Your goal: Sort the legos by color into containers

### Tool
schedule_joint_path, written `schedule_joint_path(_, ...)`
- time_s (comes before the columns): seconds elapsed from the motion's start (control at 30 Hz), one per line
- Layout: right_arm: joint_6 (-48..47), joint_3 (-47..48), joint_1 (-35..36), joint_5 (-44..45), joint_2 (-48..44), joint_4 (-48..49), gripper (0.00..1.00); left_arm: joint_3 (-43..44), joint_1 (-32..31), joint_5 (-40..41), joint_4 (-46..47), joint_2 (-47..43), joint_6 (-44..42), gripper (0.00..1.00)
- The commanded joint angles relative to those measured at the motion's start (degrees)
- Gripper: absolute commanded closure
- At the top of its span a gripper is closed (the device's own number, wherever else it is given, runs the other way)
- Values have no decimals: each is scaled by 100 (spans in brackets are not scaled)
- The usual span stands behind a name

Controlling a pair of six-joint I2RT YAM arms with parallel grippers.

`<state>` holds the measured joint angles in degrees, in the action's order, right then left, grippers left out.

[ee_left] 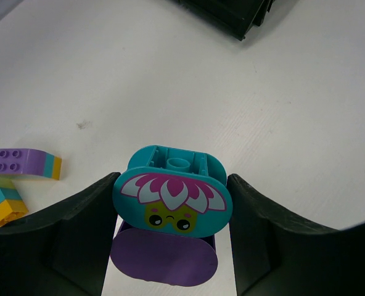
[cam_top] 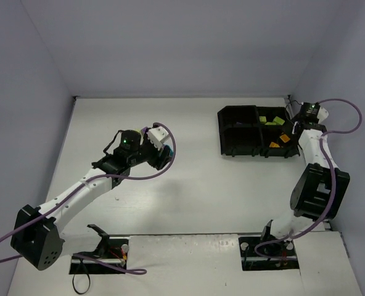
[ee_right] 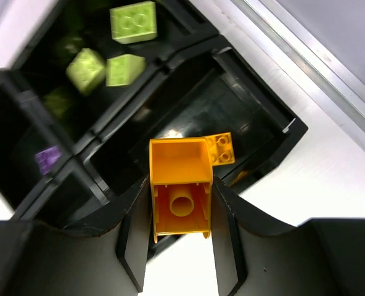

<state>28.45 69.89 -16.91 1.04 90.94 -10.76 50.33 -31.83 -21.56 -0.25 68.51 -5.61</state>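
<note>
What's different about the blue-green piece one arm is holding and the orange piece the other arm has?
The teal rounded oval brick in the left gripper carries a printed flower face; the orange rectangular brick in the right gripper is plain. The teal one is over the white table, the orange one over the black divided tray. Both are clamped in a gripper.

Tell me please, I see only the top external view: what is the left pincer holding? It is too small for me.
Observer: The left pincer grips a cyan oval brick printed with a flower face. A purple oval brick shows just under it.
Operator: And the right one?
Observer: The right pincer grips an orange brick.
Operator: Which compartment is below it?
Observer: The one in the tray where a small orange brick lies. The held brick hangs at that compartment's edge.
</note>
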Motion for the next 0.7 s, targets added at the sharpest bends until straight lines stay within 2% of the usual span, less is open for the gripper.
schedule_joint_path(0.0,108,341,-6,318,353,408,95,127,-7,73,508,-101,112,94)
schedule_joint_path(0.33,161,517,21,-51,1137,751,85,118,-7,178,728,-22,437,94)
schedule_joint_path(0.43,109,649,47,-349,1163,760,65,144,-7,310,763,-4,734,98)
schedule_joint_path(0.47,91,666,64,-385,1155,751,53,153,-7,345,790,-4,815,100)
schedule_joint_path(0.53,-14,684,108,-481,1032,760,40,179,-7,468,842,-13,1086,100)
schedule_joint_path(0.67,-330,763,310,-683,611,699,30,416,2,715,772,-48,1536,100)
